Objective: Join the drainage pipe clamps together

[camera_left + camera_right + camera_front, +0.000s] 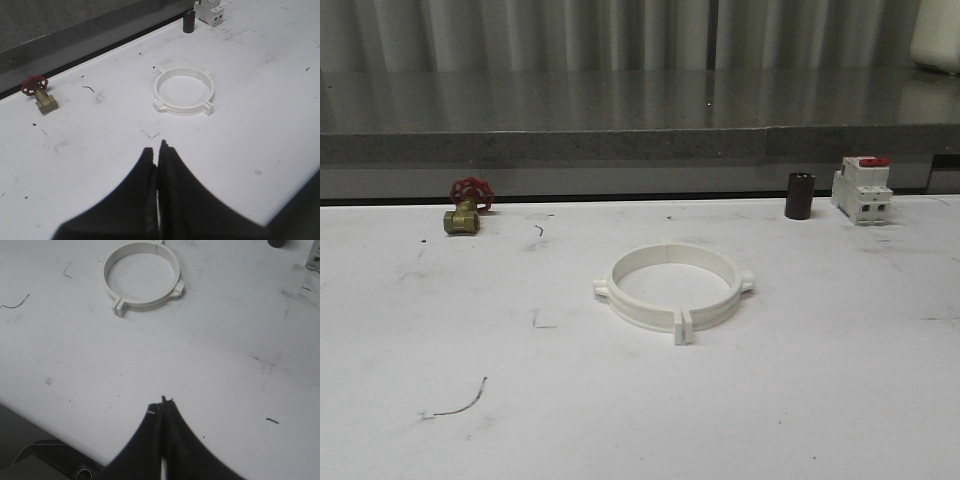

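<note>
The two white drainage pipe clamps [672,287] lie joined as one ring in the middle of the white table, with paired square tabs at the front and back and a nub on each side. The same ring [184,91] appears in the left wrist view, well ahead of my left gripper [158,146], which is shut with nothing held. My right gripper [162,404] is also shut and empty, held back near the table's front edge, far from the ring [142,278].
A brass valve with a red handwheel [467,206] sits at the back left. A dark cylinder [800,195] and a white breaker with a red top [862,188] stand at the back right. A grey ledge [620,145] runs behind the table.
</note>
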`<state>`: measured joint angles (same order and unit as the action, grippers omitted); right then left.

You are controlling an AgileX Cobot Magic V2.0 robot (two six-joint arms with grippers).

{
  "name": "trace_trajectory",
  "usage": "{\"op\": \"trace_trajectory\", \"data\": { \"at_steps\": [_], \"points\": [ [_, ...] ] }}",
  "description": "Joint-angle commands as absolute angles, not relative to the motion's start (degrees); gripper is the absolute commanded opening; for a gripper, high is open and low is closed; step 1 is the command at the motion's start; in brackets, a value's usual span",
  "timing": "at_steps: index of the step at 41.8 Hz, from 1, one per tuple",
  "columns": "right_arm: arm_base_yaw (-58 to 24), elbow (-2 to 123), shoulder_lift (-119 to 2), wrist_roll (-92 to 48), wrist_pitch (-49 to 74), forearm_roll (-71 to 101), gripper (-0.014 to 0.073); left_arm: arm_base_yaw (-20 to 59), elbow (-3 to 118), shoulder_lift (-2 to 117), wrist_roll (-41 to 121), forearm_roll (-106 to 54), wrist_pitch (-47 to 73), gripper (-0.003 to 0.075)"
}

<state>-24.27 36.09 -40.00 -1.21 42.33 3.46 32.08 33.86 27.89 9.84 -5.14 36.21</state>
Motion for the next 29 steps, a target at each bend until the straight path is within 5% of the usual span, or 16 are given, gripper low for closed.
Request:
{"op": "trace_trajectory", "data": {
  "at_steps": [1,29],
  "points": [
    [-24.3,37.4,-39.8,-1.8,38.6,3.9,-0.0117,32.1,35.4,28.0,9.6,-5.8,31.9,-0.002],
    [-24.3,37.4,-39.8,-1.8,38.6,3.9,-0.0117,30.0,31.2,23.9,9.6,-5.9,28.6,-0.002]
  ]
}}
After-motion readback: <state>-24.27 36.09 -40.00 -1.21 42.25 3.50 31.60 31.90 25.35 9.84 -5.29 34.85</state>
